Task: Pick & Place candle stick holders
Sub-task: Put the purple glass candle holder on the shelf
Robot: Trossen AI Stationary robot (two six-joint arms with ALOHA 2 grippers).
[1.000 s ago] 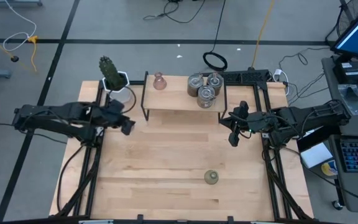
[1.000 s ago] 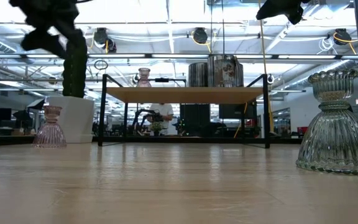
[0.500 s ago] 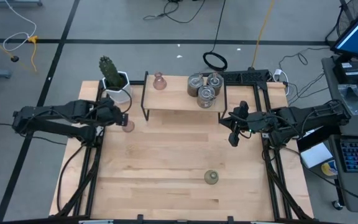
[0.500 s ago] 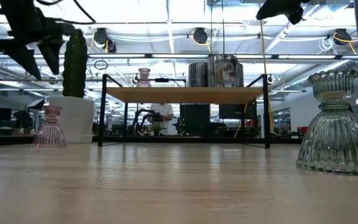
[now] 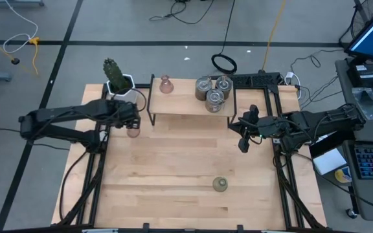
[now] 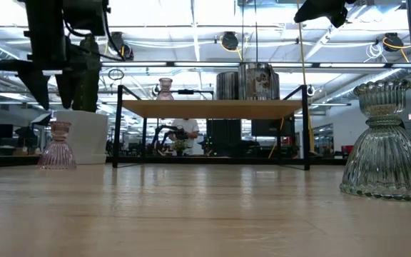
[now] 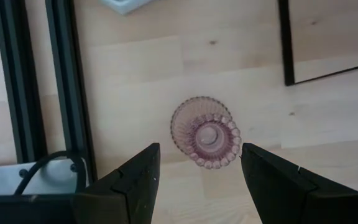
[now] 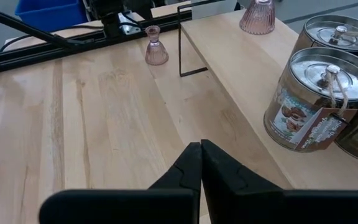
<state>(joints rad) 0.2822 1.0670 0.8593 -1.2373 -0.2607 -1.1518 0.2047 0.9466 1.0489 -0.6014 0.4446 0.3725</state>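
A pink glass candle stick holder (image 5: 133,132) stands on its base on the table in front of the cactus pot; it also shows in the low view (image 6: 57,145). My left gripper (image 7: 197,180) is open and points down above it (image 7: 205,132), one finger on either side, touching nothing. A second pink holder (image 5: 166,85) and three metal cylinders (image 5: 213,91) stand on the low shelf (image 5: 180,107). The olive-green holder (image 5: 220,184) stands near the table's front. My right gripper (image 5: 243,141) is shut and empty, right of the shelf.
A cactus in a white pot (image 5: 116,79) stands at the far left, close behind my left gripper. The shelf's black legs (image 7: 284,43) are just right of the pink holder. Black frame rails (image 5: 94,162) run along the table's sides. Bare wood lies in the table's middle.
My left gripper has tipped from slanting to pointing straight down and has come lower over the pink holder on the table, shifting a little toward the far edge. The holder, hidden under the gripper a second ago in the high view, now shows beside it.
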